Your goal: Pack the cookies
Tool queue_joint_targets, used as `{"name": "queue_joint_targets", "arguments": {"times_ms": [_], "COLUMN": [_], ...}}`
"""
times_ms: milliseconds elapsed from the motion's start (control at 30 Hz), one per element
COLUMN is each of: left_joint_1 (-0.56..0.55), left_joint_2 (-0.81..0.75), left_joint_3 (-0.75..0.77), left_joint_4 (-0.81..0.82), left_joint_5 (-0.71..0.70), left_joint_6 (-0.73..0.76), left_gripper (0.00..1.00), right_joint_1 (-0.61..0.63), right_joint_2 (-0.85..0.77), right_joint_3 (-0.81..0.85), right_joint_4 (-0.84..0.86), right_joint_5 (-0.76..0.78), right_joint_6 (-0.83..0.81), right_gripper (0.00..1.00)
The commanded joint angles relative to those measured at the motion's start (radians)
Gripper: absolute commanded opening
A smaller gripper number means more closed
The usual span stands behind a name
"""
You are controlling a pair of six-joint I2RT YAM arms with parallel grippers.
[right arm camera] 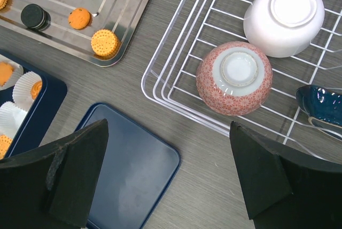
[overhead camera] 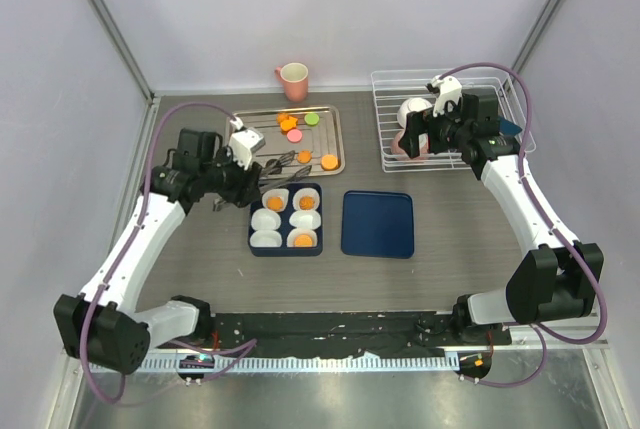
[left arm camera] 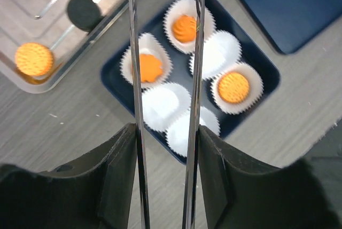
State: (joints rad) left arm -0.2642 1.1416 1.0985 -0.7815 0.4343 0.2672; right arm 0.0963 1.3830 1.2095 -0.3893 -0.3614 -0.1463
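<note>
From above, flat round cookies [overhead camera: 304,156] lie face up on a shiny steel tray [overhead camera: 250,124] near the far edge. As discs they have no long axis. Three more sit in pleated white paper cups [overhead camera: 266,239] in a dark blue box [overhead camera: 286,187] mid-table.

In the left wrist view, the left gripper [left arm camera: 166,133] pinches thin metal tongs [left arm camera: 136,79], whose blades stretch over the box.

In the right wrist view, the right gripper [right arm camera: 168,133] has its fingers spread wide beside a white wire rack [right arm camera: 176,95] holding an upturned patterned bowl [right arm camera: 233,77].
</note>
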Motion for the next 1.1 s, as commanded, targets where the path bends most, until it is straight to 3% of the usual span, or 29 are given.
{"name": "queue_joint_targets", "arguments": {"times_ms": [0, 567, 1067], "left_joint_1": [-0.003, -0.001, -0.001], "left_joint_2": [0.073, 0.46, 0.561], "left_joint_3": [0.078, 0.284, 0.291], "left_joint_4": [0.175, 0.214, 0.235], "left_joint_5": [-0.129, -0.143, -0.132], "left_joint_6": [-0.085, -0.085, -0.079], "left_gripper": [0.5, 0.51, 0.52], "right_joint_1": [-0.001, -0.003, -0.003], "right_joint_2": [-0.001, 0.01, 0.017], "right_joint_3": [0.002, 0.004, 0.002], "right_joint_4": [0.021, 0.017, 0.015], "right_joint_5": [-0.01, -0.013, -0.016], "right_joint_6": [0.004, 0.001, -0.002], "right_gripper": [1.0, 1.0, 1.0]}}
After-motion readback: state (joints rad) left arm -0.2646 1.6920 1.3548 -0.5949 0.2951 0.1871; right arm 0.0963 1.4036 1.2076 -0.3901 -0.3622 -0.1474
